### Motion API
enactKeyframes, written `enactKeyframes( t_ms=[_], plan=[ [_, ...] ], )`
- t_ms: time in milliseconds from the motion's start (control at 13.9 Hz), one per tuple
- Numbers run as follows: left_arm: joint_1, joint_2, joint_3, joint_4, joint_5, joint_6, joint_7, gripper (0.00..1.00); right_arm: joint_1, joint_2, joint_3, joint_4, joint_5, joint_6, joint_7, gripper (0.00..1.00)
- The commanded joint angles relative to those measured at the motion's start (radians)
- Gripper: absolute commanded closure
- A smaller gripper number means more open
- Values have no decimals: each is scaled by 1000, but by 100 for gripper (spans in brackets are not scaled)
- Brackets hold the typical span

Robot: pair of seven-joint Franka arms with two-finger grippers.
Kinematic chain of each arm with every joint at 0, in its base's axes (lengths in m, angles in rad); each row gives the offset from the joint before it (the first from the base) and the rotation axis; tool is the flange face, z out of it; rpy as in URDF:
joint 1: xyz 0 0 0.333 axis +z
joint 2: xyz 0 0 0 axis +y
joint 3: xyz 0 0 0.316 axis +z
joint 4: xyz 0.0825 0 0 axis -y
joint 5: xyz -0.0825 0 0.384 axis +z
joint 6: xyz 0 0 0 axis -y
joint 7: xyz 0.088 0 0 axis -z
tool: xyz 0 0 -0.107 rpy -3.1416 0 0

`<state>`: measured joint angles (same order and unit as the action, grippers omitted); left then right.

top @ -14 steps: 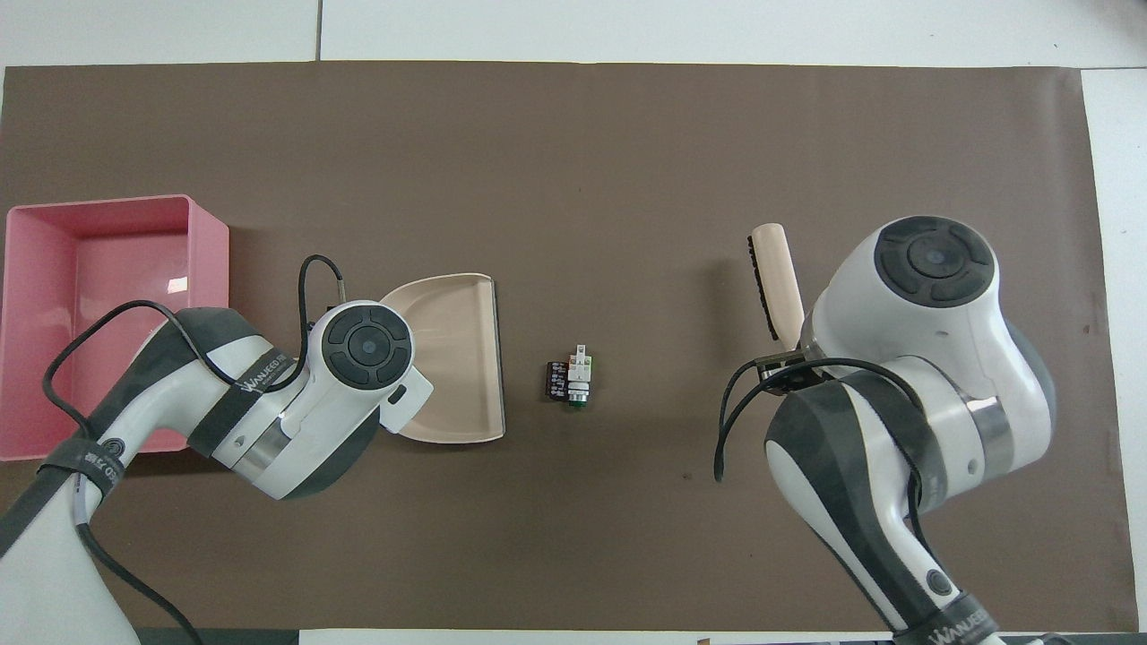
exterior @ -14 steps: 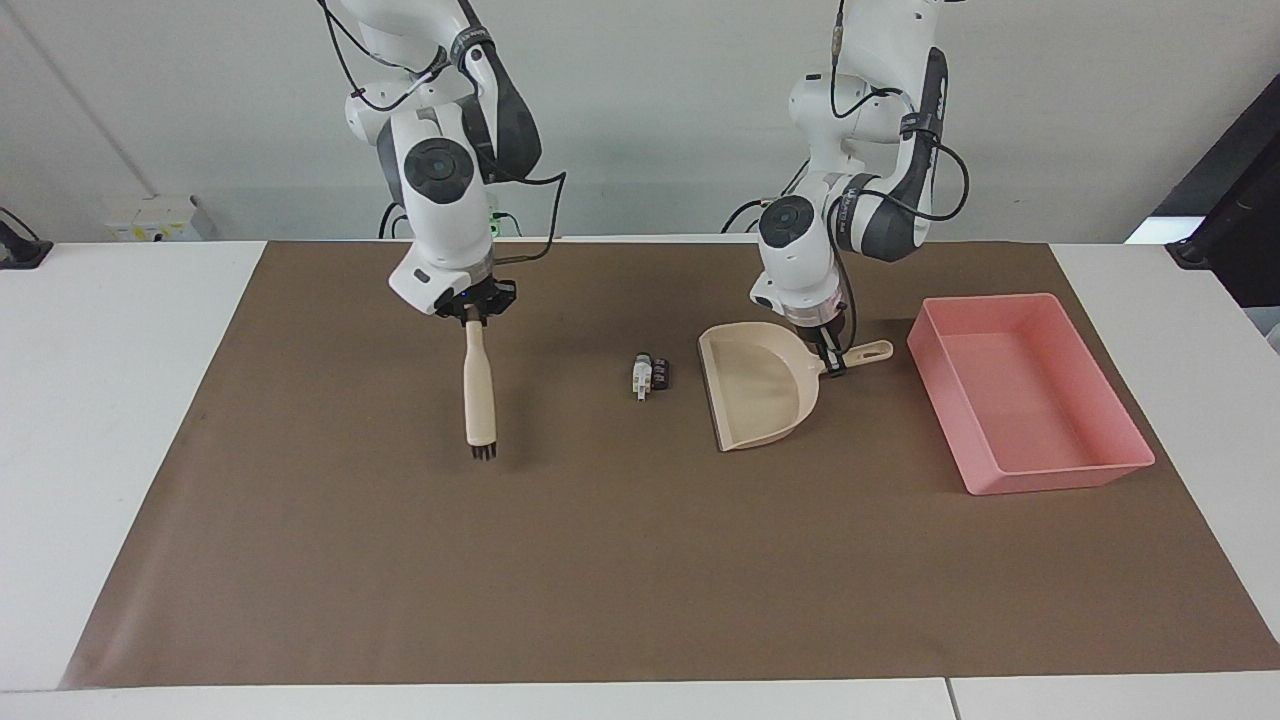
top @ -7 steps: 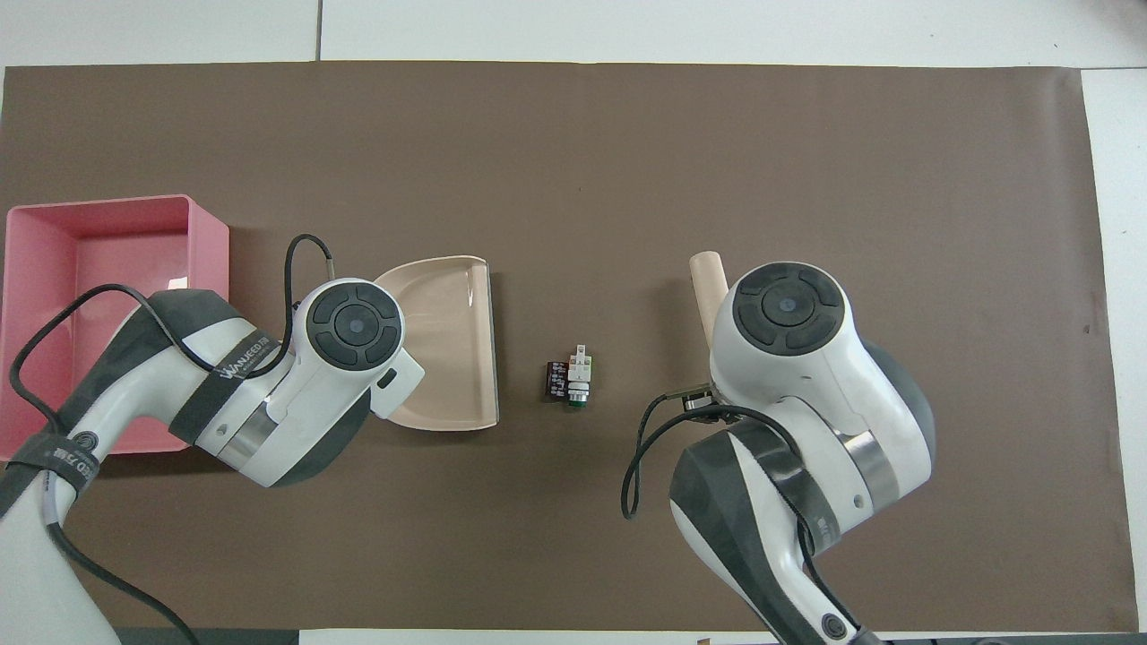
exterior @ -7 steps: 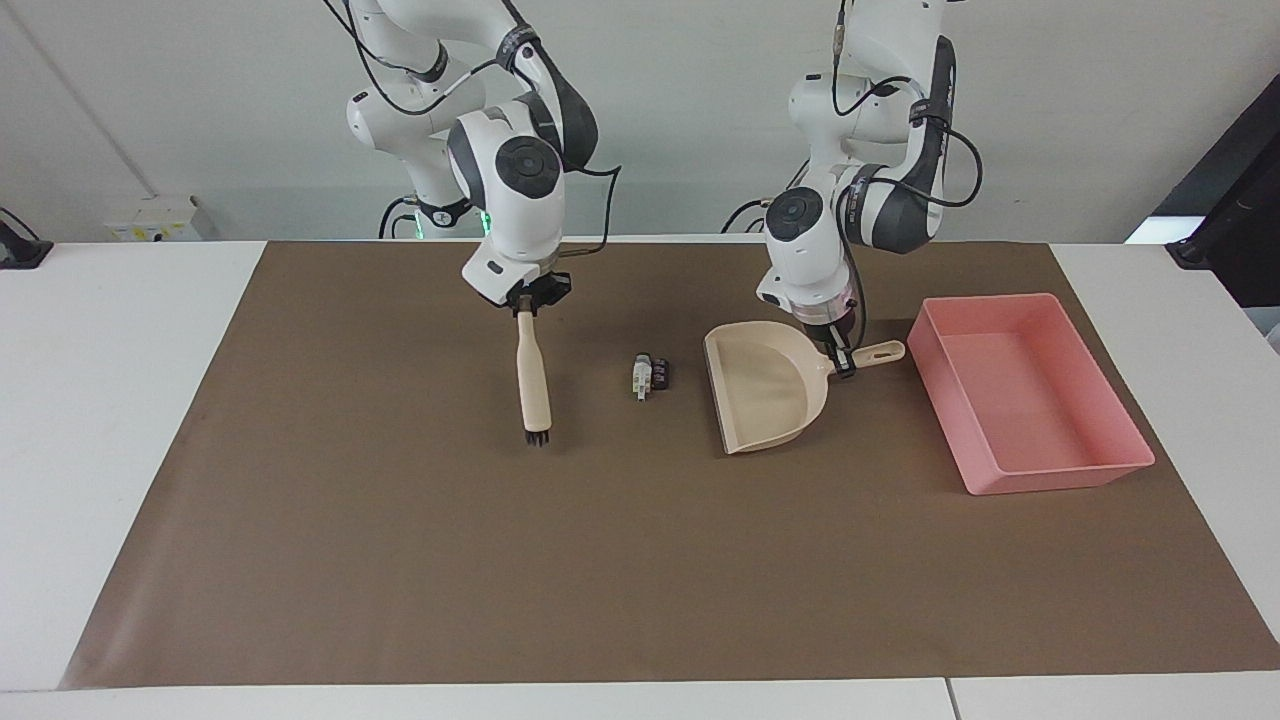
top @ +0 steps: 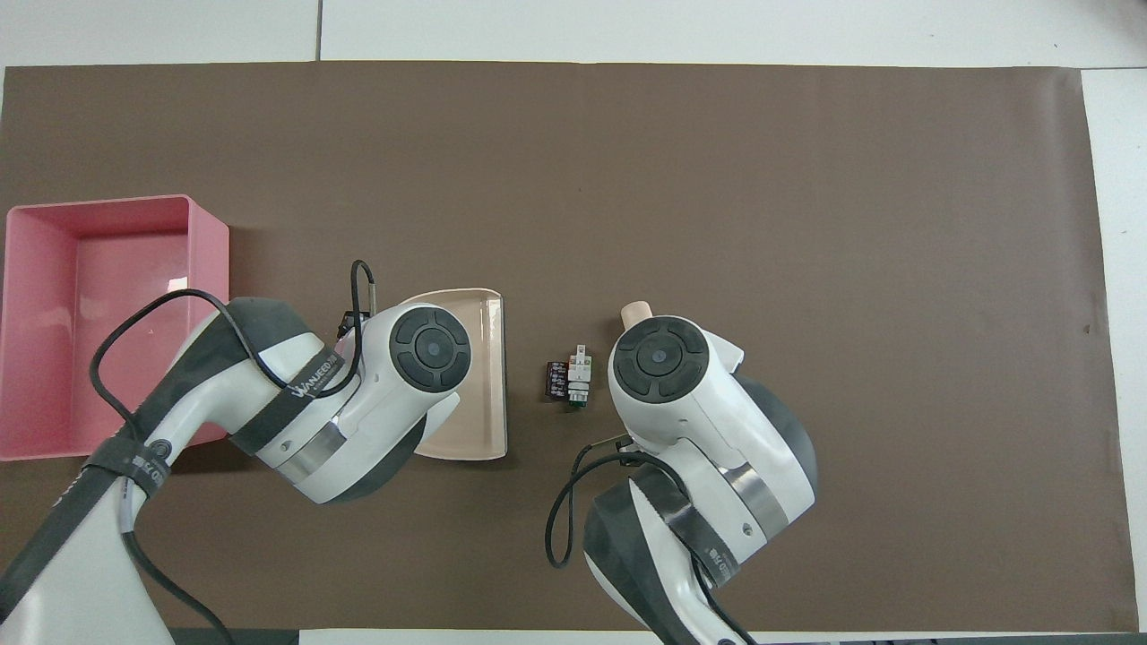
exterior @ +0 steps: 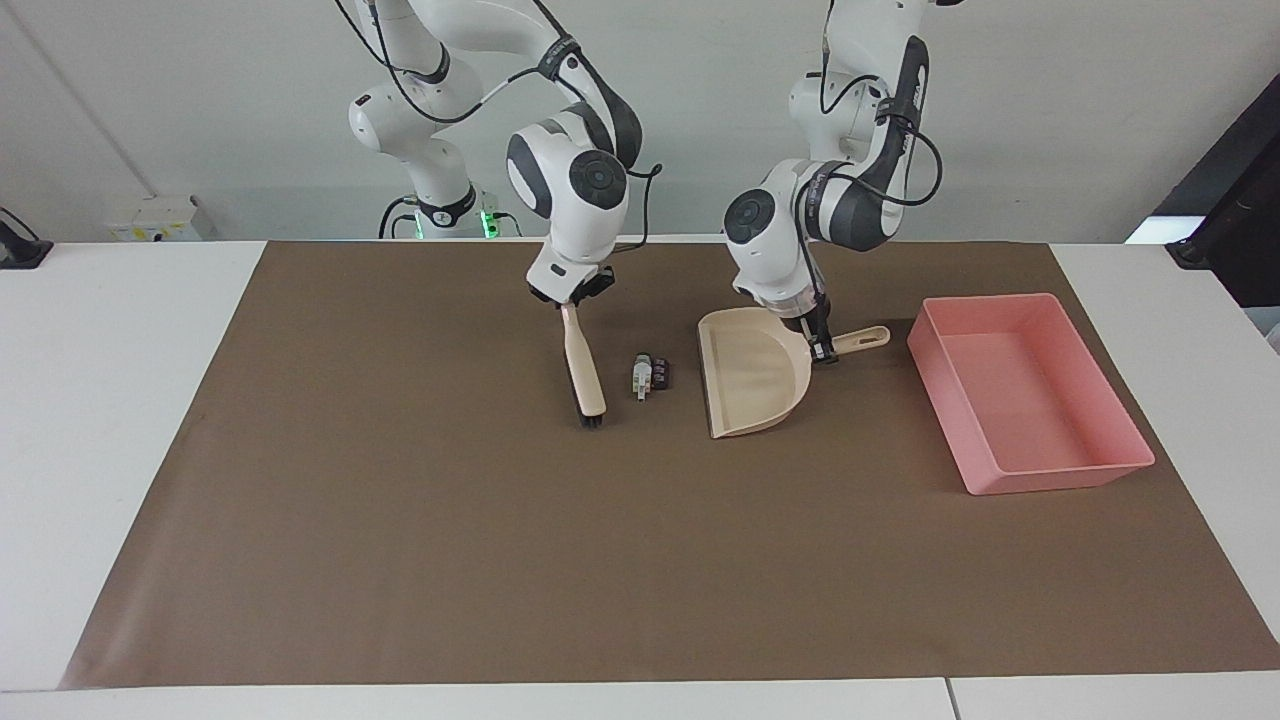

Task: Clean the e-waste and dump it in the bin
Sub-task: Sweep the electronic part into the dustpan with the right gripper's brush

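From my station, in the facing view, I see the right hand point(exterior: 570, 304) clamped on the top of a beige-handled brush point(exterior: 583, 370). The brush slopes down to the brown mat point(exterior: 400, 520), its dark bristles at the mat just beside the e-waste point(exterior: 650, 376).

The e-waste is a tight little cluster in the middle of the mat, between the brush and the beige dustpan point(exterior: 748, 375): a white-grey piece with a green patch toward the right arm's end, dark blocks toward the dustpan.

My left hand point(exterior: 822, 350) grips the dustpan where its handle meets the pan. The pan's open mouth faces the e-waste, near it and not touching.

The bin point(exterior: 1030, 395), a pink tray, sits on the mat at the left arm's end of the desk point(exterior: 120, 400), beside the dustpan's handle and apart from it.

The only writing I can read is on the overhead view: "WANUEED" on a black strap round the left arm.

That overhead view hides both hands under the arms' wrists. Only the tip of the brush's handle point(top: 635, 311) and a strip of the dustpan point(top: 488, 376) show there. It does show the green patch on the e-waste point(top: 570, 382) more plainly, and the bin's point(top: 208, 242) inside.
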<state>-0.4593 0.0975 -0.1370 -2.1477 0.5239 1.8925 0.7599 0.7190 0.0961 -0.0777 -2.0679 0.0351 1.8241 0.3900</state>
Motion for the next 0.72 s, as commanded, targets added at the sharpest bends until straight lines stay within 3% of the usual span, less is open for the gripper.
enactKeyframes(
  t_ms=[0,287,430,646],
  plan=[
    [-25,16,7,12,28,-20,-40,100,13,24,4,14,57,27,-54,100],
    [-48,8,5,-3,27,-18,-44,100,26,24,4,11,258,58,-181,100],
    [-50,-1,4,-26,27,-15,-43,100,48,24,4,-15,348,134,-224,100],
    [-44,-2,4,-31,25,3,-42,100,50,24,4,-49,598,266,-384,99]
  ],
)
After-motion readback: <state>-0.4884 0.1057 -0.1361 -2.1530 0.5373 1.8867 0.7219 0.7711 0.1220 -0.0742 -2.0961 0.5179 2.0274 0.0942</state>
